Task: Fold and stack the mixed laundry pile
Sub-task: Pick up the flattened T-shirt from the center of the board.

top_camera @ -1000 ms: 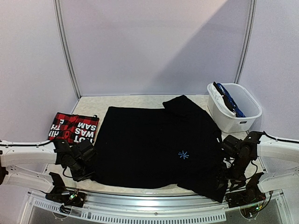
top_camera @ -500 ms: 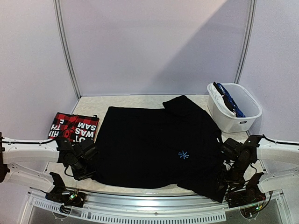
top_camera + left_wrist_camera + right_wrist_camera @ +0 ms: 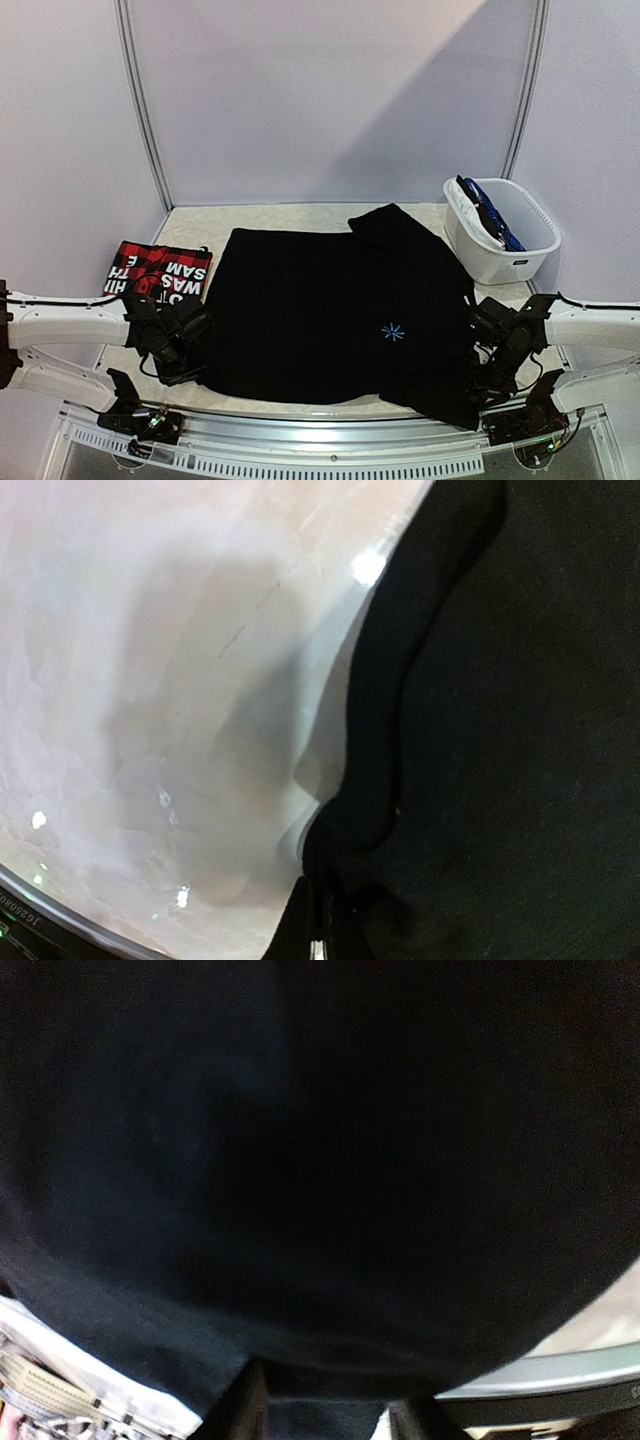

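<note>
Centrally, a black garment (image 3: pixel 330 310) lies spread flat over most of a pale table (image 3: pixel 270 218), with its near hem close to the table's front edge and one part jutting toward the far right. Bare tabletop shows as a strip behind the garment and a narrower margin on the left, and very little free surface is left along the front. The left gripper (image 3: pixel 188 348) sits at the garment's near-left corner, and in the left wrist view its jaws are pinched together on the bunched hem. The right gripper (image 3: pixel 488 372) is at the near-right corner. Dark cloth fills its wrist view, and only two dim finger shapes show at the bottom, so I cannot tell whether they grip. A folded red-black plaid garment (image 3: pixel 158 272) with white lettering lies at the left, just beside the black one. A white basket (image 3: pixel 520 258) stands at the far right and holds a blue garment (image 3: pixel 497 228), which is mostly hidden below the rim.
</note>
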